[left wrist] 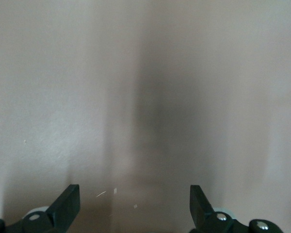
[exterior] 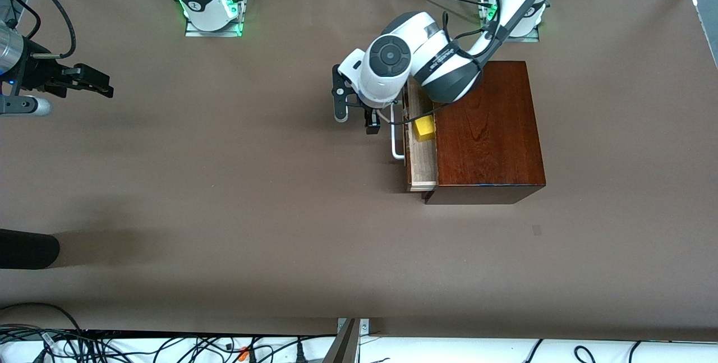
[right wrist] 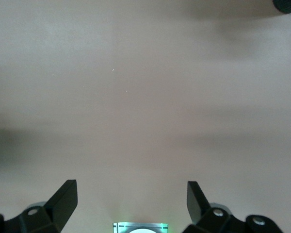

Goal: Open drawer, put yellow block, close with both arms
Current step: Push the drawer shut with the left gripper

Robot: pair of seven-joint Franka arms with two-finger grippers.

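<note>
The glossy mahogany box (exterior: 488, 127) stands near the left arm's base. Its drawer (exterior: 423, 169) is pulled partly out toward the right arm's end, showing the pale wood tray and the white bar handle (exterior: 397, 144). The yellow block (exterior: 424, 127) lies in the drawer, close against the box. My left gripper (exterior: 355, 120) is open and empty, pointing down over bare table just beside the handle; its wrist view shows its gripper (left wrist: 135, 204) over bare table only. My right gripper (exterior: 106, 85) is open and empty, waiting over the table at the right arm's end; it also shows in the right wrist view (right wrist: 132, 199).
A dark rounded object (exterior: 28, 248) juts in at the table edge at the right arm's end, nearer to the front camera. Cables (exterior: 168, 346) run along the table's near edge. A small dark mark (exterior: 537, 230) lies on the brown table nearer to the camera than the box.
</note>
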